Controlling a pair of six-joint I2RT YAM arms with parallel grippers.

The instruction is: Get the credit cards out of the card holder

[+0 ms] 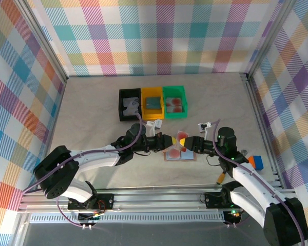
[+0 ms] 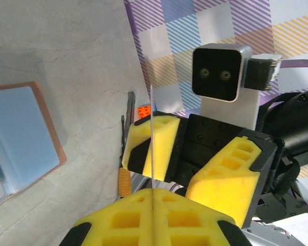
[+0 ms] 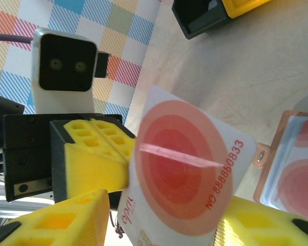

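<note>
A handover looks to be the step in hand. In the middle of the top view the left gripper (image 2: 153, 197) pinches the red-spotted credit card (image 3: 179, 174) by one edge, jaws closed on it, above the open card holder (image 1: 180, 154) lying on the desk (image 1: 92, 118). The right gripper (image 2: 187, 163) stands with jaws wide about the card, perhaps not touching it. The next move calls for the right to close before the left lets go.
</note>
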